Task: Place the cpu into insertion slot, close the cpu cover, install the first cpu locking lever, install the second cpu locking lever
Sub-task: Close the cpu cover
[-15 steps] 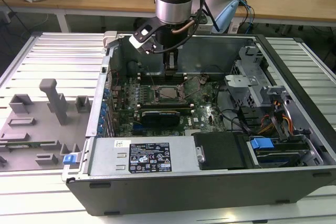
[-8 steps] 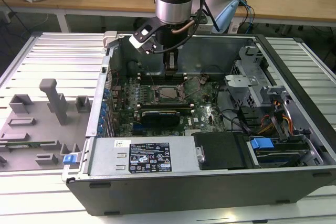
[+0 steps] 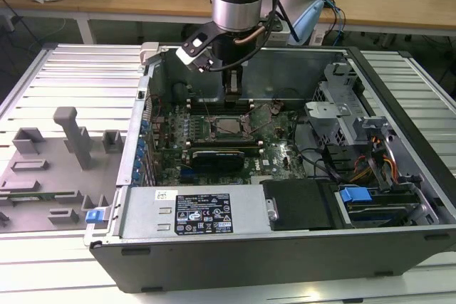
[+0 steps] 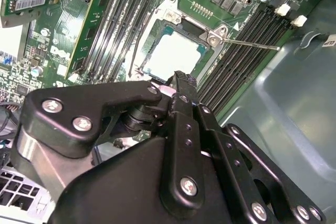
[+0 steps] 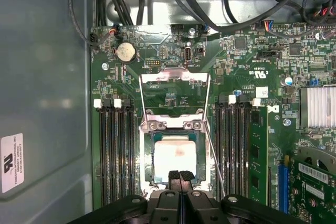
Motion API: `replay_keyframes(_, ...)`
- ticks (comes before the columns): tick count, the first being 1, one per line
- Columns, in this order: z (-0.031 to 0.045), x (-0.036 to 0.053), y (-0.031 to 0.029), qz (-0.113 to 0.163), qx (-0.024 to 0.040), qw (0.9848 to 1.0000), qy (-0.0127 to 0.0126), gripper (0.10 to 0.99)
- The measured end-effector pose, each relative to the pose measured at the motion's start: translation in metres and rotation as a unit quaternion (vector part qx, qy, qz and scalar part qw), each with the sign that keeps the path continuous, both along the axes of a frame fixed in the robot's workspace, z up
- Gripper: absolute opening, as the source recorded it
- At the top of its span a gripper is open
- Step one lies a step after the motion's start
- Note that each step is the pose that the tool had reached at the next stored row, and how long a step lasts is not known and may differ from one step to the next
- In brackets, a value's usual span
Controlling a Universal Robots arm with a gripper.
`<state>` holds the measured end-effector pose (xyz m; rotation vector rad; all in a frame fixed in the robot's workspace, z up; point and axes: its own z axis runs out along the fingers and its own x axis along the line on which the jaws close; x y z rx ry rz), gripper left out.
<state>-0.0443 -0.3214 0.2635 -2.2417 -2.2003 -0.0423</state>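
The cpu [image 5: 175, 156] lies flat inside the insertion slot [image 5: 145, 145], its pale metal top facing up; the exterior view shows it [image 3: 229, 126] in the middle of the motherboard. The cpu cover [image 5: 175, 76] stands swung open at the socket's hinge side, with the board visible through its window. Two thin wire levers [image 5: 211, 150] [image 5: 140, 98] stick out unlatched beside the socket. My gripper [image 5: 179, 174] is shut with nothing between its fingers. Its tip hovers over the cpu's edge away from the hinge [image 4: 178, 78], and in the exterior view the gripper [image 3: 234, 94] hangs just above the socket.
Long black memory slots [image 5: 114, 150] [image 5: 236, 150] flank the socket. A black expansion card [image 3: 221, 156], the power supply [image 3: 199, 211], the drive cage [image 3: 342, 105] and cables crowd the open case. Grey fixtures [image 3: 64, 147] sit on the table at the exterior view's left.
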Motion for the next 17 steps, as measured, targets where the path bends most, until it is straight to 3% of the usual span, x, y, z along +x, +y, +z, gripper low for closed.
replay_keyframes(17,-0.0001,0.0414,0.0,0.0,0.0001,1.0,0.0,0.106)
